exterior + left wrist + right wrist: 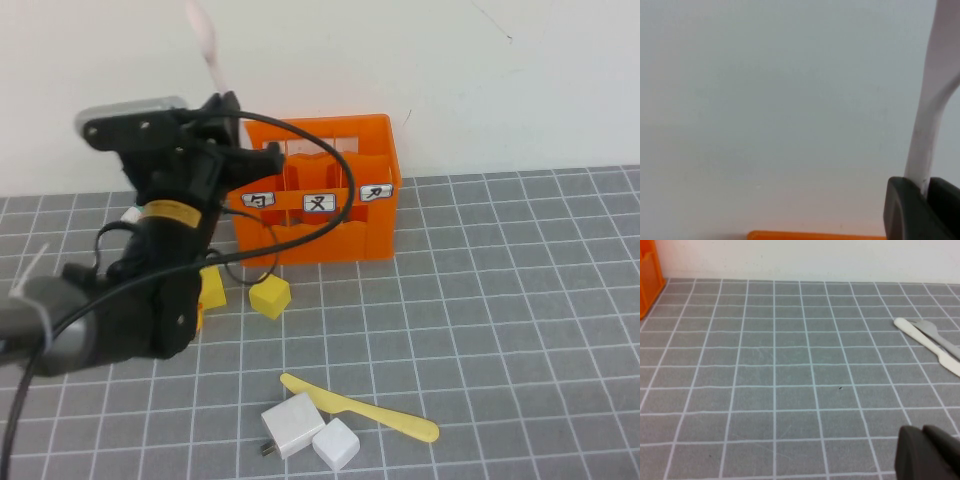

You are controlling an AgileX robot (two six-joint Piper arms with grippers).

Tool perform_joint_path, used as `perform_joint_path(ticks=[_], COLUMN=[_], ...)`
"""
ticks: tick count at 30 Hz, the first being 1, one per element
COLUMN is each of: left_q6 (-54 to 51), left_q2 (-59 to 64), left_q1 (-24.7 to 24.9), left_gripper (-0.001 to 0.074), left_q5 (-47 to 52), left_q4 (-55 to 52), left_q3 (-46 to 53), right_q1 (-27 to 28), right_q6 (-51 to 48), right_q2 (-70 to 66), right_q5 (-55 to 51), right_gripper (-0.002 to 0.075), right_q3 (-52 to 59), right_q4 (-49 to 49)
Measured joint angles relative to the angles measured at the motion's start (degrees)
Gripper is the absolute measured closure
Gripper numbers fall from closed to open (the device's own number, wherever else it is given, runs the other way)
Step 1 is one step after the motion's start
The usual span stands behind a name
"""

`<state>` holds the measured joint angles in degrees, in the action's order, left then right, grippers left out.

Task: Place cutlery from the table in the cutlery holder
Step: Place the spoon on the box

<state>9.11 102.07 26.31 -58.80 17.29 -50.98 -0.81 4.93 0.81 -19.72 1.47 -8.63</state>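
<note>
Your left gripper (pixel 222 108) clamped the pink spoon (pixel 203 40) upright at the orange cutlery holder (pixel 372 205)'s nine o'clock edge; lowering it into a compartment came next. The yellow knife (pixel 358 407) lay on the surface (pixel 520 320). Right gripper (pixel 930 455): shut and empty.
</note>
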Motion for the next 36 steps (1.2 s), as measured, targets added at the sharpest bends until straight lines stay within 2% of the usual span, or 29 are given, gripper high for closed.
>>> perform_joint_path(ticks=[7, 19, 22, 29, 36], left_q6=[-2.60, -2.72, -2.72, -4.97, -12.44], left_q2=[5.53, 9.84, 10.02, 9.56, -0.02], left_q1=[-0.79, -2.55, -2.83, -2.95, -2.95], left_gripper=[0.0703, 0.0699, 0.0659, 0.0454, 0.0418], left_q5=[4.64, 8.78, 9.43, 10.57, 11.01], left_q4=[-1.59, -3.93, -4.74, -5.22, -5.22], left_q3=[-5.53, -5.94, -6.04, -6.04, -6.04], right_q1=[0.00, 0.00, 0.00, 0.00, 0.00], right_q6=[0.00, 0.00, 0.00, 0.00, 0.00], right_q2=[0.00, 0.00, 0.00, 0.00, 0.00], right_q5=[0.00, 0.00, -0.04, -0.04, -0.13], right_gripper=[0.0729, 0.0729, 0.0729, 0.0729, 0.0729], right_q3=[0.00, -0.07, -0.07, -0.07, -0.07], right_q4=[0.00, 0.00, 0.00, 0.00, 0.00])
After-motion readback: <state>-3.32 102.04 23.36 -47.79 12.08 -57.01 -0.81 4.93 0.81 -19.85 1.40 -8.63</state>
